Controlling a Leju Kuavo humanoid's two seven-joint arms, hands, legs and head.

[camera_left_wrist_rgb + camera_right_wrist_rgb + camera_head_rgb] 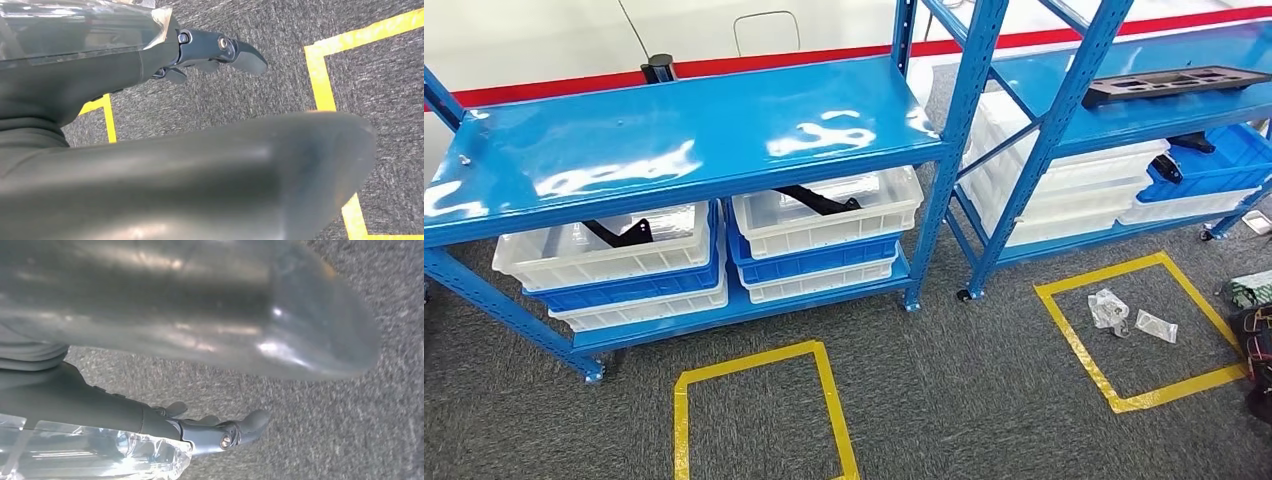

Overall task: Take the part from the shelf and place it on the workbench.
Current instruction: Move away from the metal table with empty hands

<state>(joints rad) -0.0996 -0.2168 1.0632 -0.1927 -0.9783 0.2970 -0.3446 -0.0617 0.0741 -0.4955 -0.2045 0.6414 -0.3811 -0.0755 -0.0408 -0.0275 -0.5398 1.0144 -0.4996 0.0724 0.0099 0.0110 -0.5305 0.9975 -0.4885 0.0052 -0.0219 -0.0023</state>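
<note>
your left hand (210,55) and right hand (215,430) hang loosely extended, holding nothing; the flat black perforated part (1174,84) waits upper right on the glossy blue metal shelf (674,140).

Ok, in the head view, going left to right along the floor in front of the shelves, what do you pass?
Empty yellow tape square → shelf caster wheel → second yellow tape square → crumpled clear bag → small flat clear packet, both bags lying inside that second square.
</note>
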